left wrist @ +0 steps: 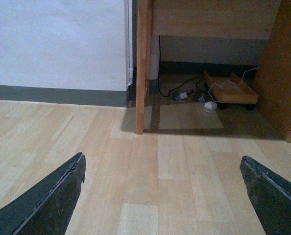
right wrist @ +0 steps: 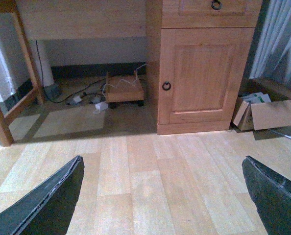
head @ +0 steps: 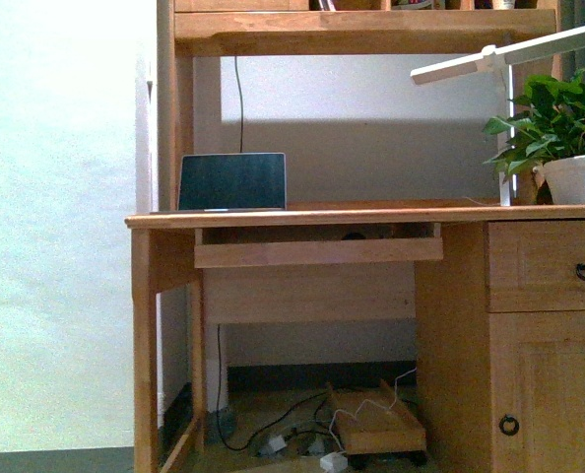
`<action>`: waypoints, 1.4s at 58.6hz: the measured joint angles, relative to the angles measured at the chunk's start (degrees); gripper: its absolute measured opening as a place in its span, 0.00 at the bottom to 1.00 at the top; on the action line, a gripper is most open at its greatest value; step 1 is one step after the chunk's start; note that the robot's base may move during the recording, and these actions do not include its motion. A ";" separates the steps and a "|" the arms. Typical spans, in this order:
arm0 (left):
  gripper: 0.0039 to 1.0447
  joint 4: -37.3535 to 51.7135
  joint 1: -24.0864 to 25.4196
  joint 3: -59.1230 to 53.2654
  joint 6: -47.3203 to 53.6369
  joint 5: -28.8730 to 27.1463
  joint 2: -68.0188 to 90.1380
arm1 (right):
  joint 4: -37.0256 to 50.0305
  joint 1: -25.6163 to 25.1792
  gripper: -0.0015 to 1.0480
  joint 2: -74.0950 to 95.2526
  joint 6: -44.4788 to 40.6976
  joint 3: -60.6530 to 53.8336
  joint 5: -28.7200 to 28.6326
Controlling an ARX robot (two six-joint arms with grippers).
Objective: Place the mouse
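Observation:
A small dark domed shape (head: 352, 235), apparently the mouse, shows in the gap between the desk top (head: 371, 214) and the pull-out tray (head: 317, 251); most of it is hidden. Neither arm appears in the front view. My left gripper (left wrist: 161, 157) is open, with only bare wood floor between its dark fingers (left wrist: 52, 200), a short way out from the desk's left leg (left wrist: 143, 63). My right gripper (right wrist: 162, 159) is open too, over the floor in front of the cabinet door (right wrist: 204, 73). Nothing is held by either.
A laptop (head: 231, 182) stands open on the desk's left side; a white lamp (head: 499, 54) and a potted plant (head: 568, 148) are at its right. Under the desk lie cables and a wheeled wooden board (right wrist: 126, 89). A cardboard box (right wrist: 265, 113) sits beside the cabinet.

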 joint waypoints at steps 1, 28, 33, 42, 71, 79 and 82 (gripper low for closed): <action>0.93 0.00 0.00 0.00 0.00 0.00 0.00 | 0.00 0.00 0.93 0.00 0.00 0.00 0.00; 0.93 0.00 0.00 0.00 0.00 0.00 0.00 | 0.00 0.00 0.93 0.00 0.00 0.00 0.00; 0.93 0.00 0.00 0.00 0.00 0.00 0.00 | 0.00 0.00 0.93 0.00 0.00 0.00 -0.02; 0.93 0.00 0.00 -0.02 0.00 0.00 0.00 | 0.00 0.00 0.93 0.00 0.00 0.00 0.00; 0.93 0.00 0.00 0.00 0.00 0.00 0.00 | 0.00 0.00 0.93 0.00 0.00 0.00 0.00; 0.93 0.00 0.00 0.00 0.00 -0.02 0.00 | 0.00 0.00 0.93 0.00 0.00 0.00 0.00; 0.93 0.00 0.00 -0.02 0.00 0.00 0.00 | 0.00 0.00 0.93 0.00 0.00 0.00 0.00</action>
